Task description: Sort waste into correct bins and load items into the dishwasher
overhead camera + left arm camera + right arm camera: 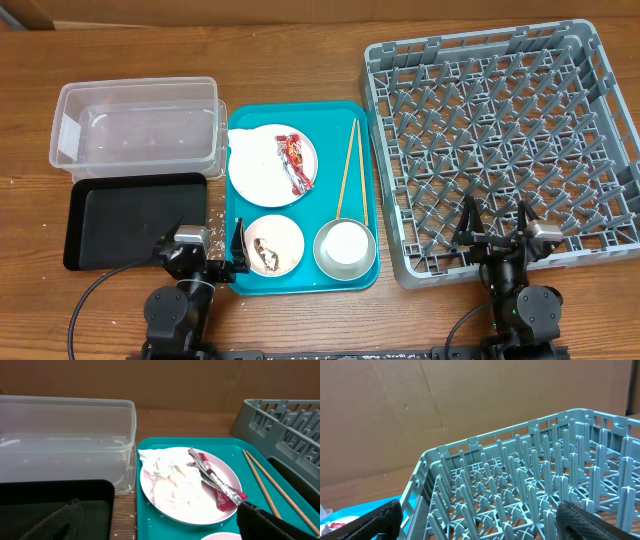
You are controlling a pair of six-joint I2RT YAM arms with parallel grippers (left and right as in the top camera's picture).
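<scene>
On the teal tray [325, 125], two chopsticks [350, 170] lie near-to-far beside the white plate [252, 182]. Red wrapper [294, 163] on the plate runs the same way, print unreadable. Left gripper [203, 250] wide open, empty, at the tray's near-left edge. Right gripper [493, 228] wide open, empty, over the dish rack [600, 120] near edge.

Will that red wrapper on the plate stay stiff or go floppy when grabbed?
Probably floppy: the red wrapper looks thin, twisted and crinkled. It is likely very light, so it may slide across the smooth plate when nudged.
</scene>
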